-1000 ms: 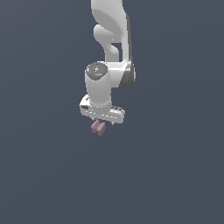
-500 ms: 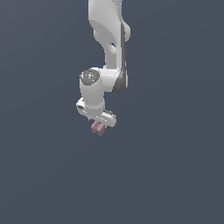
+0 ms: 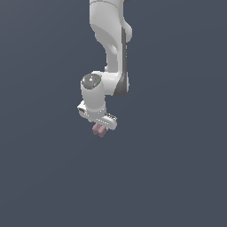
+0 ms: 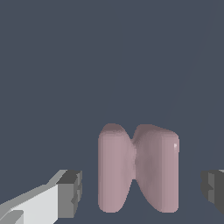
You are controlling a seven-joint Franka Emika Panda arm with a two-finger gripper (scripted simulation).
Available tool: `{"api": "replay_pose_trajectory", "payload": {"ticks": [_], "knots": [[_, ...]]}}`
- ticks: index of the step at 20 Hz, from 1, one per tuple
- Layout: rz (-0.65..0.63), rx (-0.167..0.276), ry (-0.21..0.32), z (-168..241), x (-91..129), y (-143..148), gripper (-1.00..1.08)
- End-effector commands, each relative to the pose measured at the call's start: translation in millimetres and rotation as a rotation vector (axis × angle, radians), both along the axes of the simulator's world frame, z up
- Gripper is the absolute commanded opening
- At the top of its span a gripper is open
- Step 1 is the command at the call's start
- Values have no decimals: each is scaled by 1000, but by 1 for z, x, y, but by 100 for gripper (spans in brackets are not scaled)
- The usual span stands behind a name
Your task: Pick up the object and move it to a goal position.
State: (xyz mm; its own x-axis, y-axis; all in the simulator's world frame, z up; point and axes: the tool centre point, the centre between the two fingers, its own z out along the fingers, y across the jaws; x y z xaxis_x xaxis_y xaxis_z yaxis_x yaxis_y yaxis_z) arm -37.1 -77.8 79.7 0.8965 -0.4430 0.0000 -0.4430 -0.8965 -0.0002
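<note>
1. In the exterior view we see the white, glossy jointed robot arm (image 3: 108, 48) coming down from the top edge against a plain slate-grey background; no supporting surface can be made out.
2. The white gripper (image 3: 100, 128) hangs at the arm's lower end, pointing downward.
3. The small dusty-pink, matte object of two blocky lobes joined side by side (image 3: 99, 130) sits directly under the gripper body, protruding just below it.
4. In the wrist view we see the pink object (image 4: 138, 168) between two dark-grey finger pads (image 4: 70, 194), with a visible gap on each side.
5. We therefore record the gripper as spread, the pads not touching the object in this view.
6. We cannot tell what the object rests on.
</note>
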Motion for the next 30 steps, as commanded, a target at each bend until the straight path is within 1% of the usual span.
{"api": "replay_pose_trajectory", "payload": {"ticks": [1,6,11,12,24,30], "knots": [[-2,0,1,-11,-1,0,100],[-4,0,0,-34,-1,0,100],[-5,0,0,-40,-1,0,100],[-5,0,0,-40,-1,0,-100],[-4,0,0,-38,0,0,-100],[-4,0,0,-19,3,7,-100]]}}
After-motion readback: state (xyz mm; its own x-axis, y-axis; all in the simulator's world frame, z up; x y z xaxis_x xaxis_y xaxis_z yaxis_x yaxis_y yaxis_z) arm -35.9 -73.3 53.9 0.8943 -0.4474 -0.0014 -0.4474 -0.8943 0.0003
